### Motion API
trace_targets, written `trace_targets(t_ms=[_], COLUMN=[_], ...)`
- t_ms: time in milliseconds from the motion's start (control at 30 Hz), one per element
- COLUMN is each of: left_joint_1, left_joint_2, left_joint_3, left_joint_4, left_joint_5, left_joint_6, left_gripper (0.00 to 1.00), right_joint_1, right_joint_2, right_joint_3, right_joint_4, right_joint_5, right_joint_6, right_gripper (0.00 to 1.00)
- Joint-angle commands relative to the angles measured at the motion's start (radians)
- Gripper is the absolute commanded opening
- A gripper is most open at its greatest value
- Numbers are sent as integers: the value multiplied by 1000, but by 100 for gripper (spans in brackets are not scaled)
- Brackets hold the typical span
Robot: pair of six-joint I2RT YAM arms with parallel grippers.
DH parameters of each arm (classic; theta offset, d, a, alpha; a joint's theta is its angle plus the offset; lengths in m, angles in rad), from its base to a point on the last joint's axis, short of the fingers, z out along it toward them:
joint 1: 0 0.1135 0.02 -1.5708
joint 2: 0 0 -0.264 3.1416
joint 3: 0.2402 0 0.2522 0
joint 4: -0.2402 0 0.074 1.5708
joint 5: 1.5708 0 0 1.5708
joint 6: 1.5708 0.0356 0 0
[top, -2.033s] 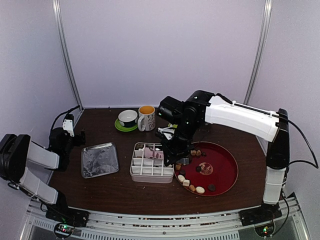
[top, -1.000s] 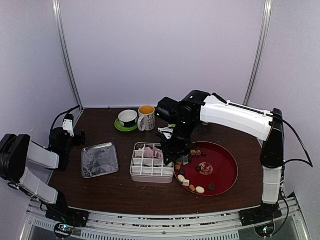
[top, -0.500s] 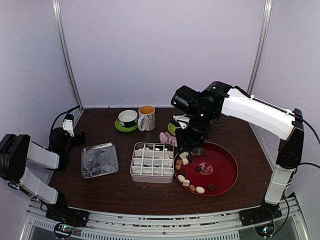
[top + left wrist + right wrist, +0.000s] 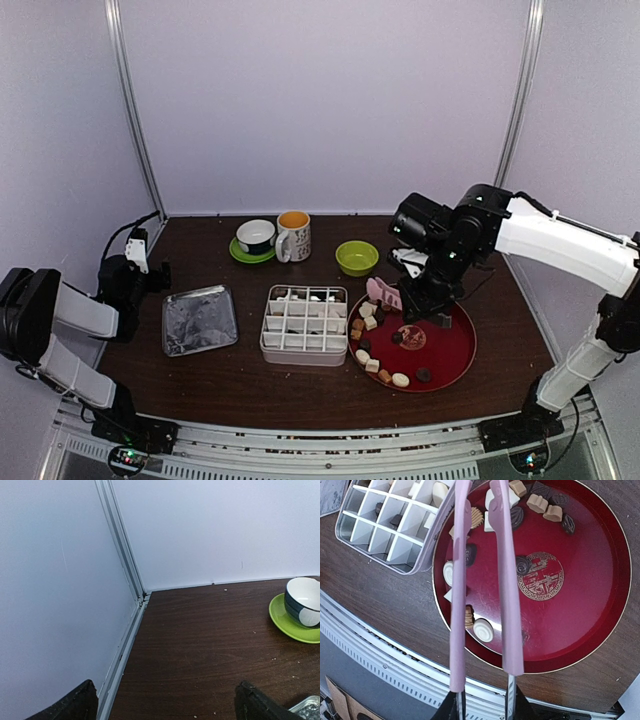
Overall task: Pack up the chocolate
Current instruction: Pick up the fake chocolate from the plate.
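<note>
Several small chocolates (image 4: 372, 322), white, tan and dark brown, lie on the left side of a round red tray (image 4: 452, 348). A few sit in a white divided box (image 4: 305, 322) beside it. My right gripper (image 4: 428, 296) is shut on pink tongs (image 4: 383, 292) and holds them over the tray's left part. In the right wrist view my right gripper (image 4: 482, 707) holds the tongs (image 4: 505, 580) with their arms apart above the chocolates (image 4: 483, 630), the tray (image 4: 580, 605) and the box (image 4: 380, 530). My left gripper (image 4: 148, 272) is open and empty (image 4: 167, 705) at the far left.
A silvery tin lid (image 4: 199, 318) lies left of the box. A bowl on a green saucer (image 4: 256, 238), a mug (image 4: 293, 235) and a green bowl (image 4: 357, 257) stand behind. The left wrist view shows the saucer bowl (image 4: 302, 607) and the wall corner.
My right arm has swung right with the tongs, from over the divided box to over the red tray. The green bowl has come into view. The left arm has not moved.
</note>
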Motion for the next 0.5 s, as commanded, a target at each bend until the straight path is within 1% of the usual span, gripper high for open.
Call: trace_targets(t_ms=[0,233,467], left_joint_1=[8,7,7], left_joint_2=[-3,-3,-3], left_joint_3=[8,9,8], left_joint_4=[57,58,58], left_joint_5=[8,8,8], left_joint_6=[10,10,10], left_gripper=[98,98,98], right_joint_1=[-7,-11,-16], right_joint_2=[-68,-102,-131], right_joint_3=[-47,-77,-94], right_joint_4=[33,19,-7], right_joint_5=[35,56,85], right_joint_6=[30,27,53], right_gripper=[26,24,25])
